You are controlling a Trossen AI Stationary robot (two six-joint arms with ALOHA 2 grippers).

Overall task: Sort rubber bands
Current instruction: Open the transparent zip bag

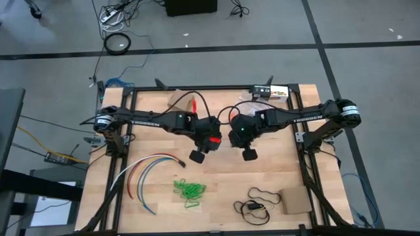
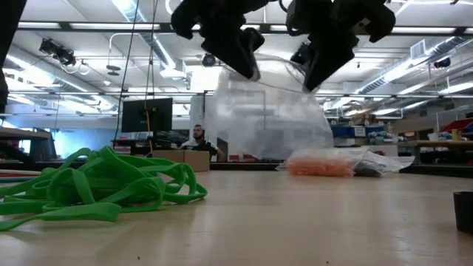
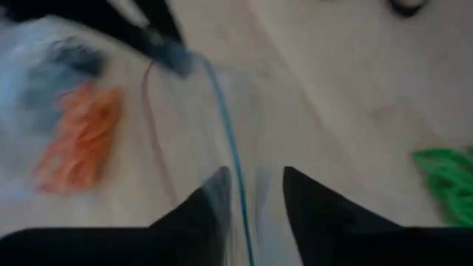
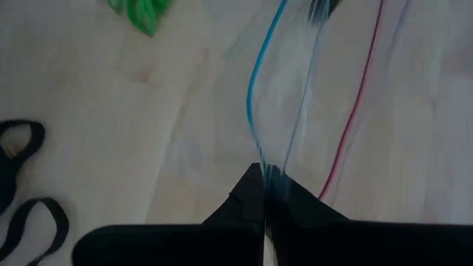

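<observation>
Bag held aloft between both arms, bands heaped below

Table [image 1: 275, 167] carries everything, wooden top, both arms reaching in over its middle. Clear plastic bag [image 2: 266, 111] hangs between the two grippers, lifted off the surface, its blue and pink seal lines running from one gripper to the other. Likely reason for the two-point hold: keeping the mouth stretched so bands can go in or be shaken out. My judgement only.

Right gripper [image 4: 264, 193] pinched fully together on the bag's blue-edged lip; film runs straight into the closed fingertips. Left gripper [image 3: 251, 193] has its fingers apart, bag edge passing through the gap; whether it is actually clamping the film I cannot tell.

Rubber bands, by heap:
- orange bands [image 2: 319, 165] lie inside a separate clear bag, resting on the table toward the far side; something dark sits just beside them.
- green bands [image 1: 189, 189] loose on the near part of the table, well apart from the bag.
- dark bands [image 1: 257, 202] near the right front, beside a cardboard piece [image 1: 296, 200].

Coloured cables [image 1: 146, 172] curve at the left front, not part of the sort.
</observation>
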